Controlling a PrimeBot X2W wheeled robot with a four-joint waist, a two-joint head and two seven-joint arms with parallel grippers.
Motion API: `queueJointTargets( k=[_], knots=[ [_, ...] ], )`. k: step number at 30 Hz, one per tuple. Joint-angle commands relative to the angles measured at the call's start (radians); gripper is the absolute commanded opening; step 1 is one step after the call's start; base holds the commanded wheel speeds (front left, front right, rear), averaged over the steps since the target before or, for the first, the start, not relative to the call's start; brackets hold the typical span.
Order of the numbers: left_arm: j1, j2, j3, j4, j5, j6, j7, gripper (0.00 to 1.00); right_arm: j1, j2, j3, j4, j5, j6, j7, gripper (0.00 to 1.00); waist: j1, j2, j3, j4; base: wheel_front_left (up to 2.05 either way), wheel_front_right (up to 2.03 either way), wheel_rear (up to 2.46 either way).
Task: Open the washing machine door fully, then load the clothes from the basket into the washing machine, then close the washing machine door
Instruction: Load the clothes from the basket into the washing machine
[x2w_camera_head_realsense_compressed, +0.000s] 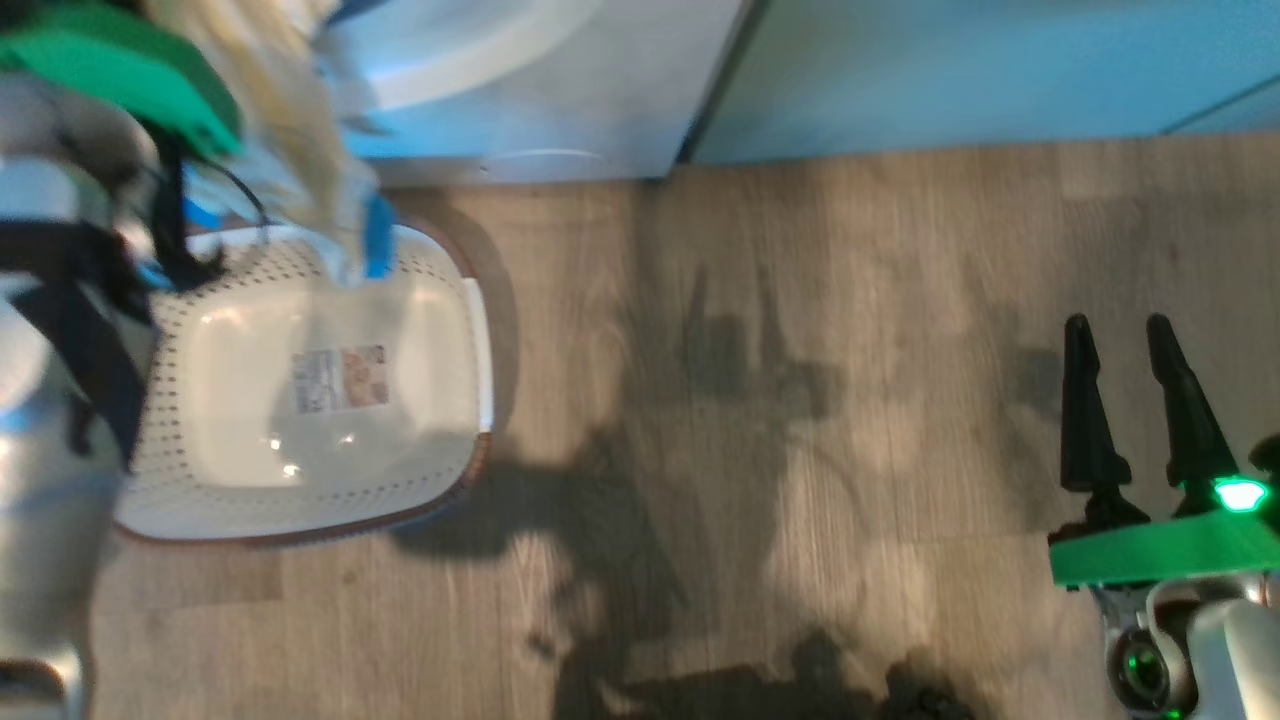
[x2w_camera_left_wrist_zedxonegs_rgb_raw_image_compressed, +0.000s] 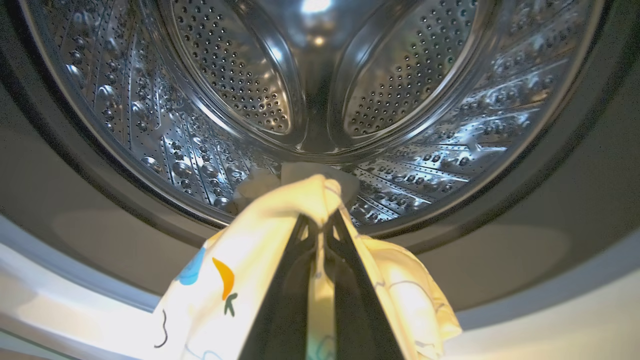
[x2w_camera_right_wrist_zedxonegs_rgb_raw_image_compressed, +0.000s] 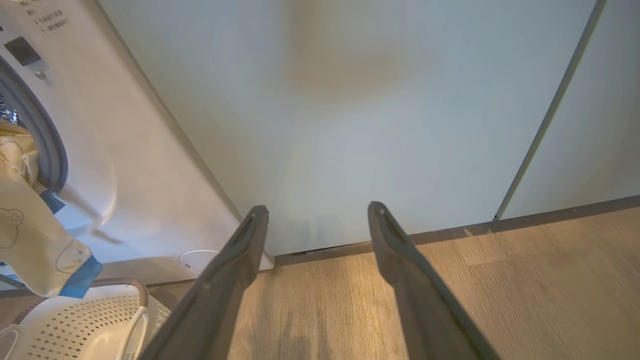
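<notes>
1. Fingers (x2w_camera_left_wrist_zedxonegs_rgb_raw_image_compressed: 285, 300) of the left gripper (x2w_camera_left_wrist_zedxonegs_rgb_raw_image_compressed: 320, 220) are pressed together on the clothes (x2w_camera_left_wrist_zedxonegs_rgb_raw_image_compressed: 270, 215), a pale yellow printed garment draped down both sides of them. The left wrist view shows this plainly.
2. Just beyond those fingertips, the same view looks straight into the washing machine (x2w_camera_left_wrist_zedxonegs_rgb_raw_image_compressed: 225, 75). Its steel drum is ahead, with the grey door seal around it, and the pinched fold sits level with the drum's lower lip.
3. The blurred head view adds what hangs below the left fingers: the garment trails down over the far rim of the basket (x2w_camera_head_realsense_compressed: 170, 420), with a blue fabric piece (x2w_camera_head_realsense_compressed: 378, 240) at its lower end. A paper label (x2w_camera_head_realsense_compressed: 340, 380) shows on the basket's floor.
4. The right gripper (x2w_camera_head_realsense_compressed: 1117, 325) has its fingers spread wide apart and empty over the wooden floor (x2w_camera_head_realsense_compressed: 800, 400), well apart from the basket.
5. The right wrist view shows a pale green cabinet panel (x2w_camera_right_wrist_zedxonegs_rgb_raw_image_compressed: 350, 100) beyond the right fingers. To their left is the white machine front, with the garment hanging before its opening to just above the basket's brown rim.
</notes>
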Motion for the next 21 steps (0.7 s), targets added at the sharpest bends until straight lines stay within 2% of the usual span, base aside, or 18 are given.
queueJointTargets(
  k=[1,11,16,21],
  knots=[
    [-0.057,0.063,0.049,-0.027,-0.001,-0.007,0.016,0.00,-0.015,-0.005,0.024,-0.017,0.012,-0.003,-0.012,1.00,-0.0003,0.0000,0.034,-0.030,0.00,0.00,0.00],
    [-0.280,0.166,0.051,0.069,0.022,-0.040,0.109,0.00,-0.064,-0.005,0.051,-0.011,0.073,-0.003,-0.014,1.00,-0.0003,0.0000,0.104,-0.091,0.00,0.00,0.00],
    [-0.397,0.207,0.034,0.097,0.071,-0.056,0.055,0.00,-0.072,-0.005,0.061,-0.008,0.089,-0.003,-0.014,1.00,-0.0003,0.0000,0.130,-0.115,0.00,0.00,0.00],
    [-0.504,0.213,0.011,0.136,0.113,-0.067,-0.036,0.00,-0.082,-0.005,0.074,-0.004,0.100,-0.003,-0.014,1.00,-0.0003,0.0000,0.149,-0.130,0.00,0.00,0.00]
  ],
)
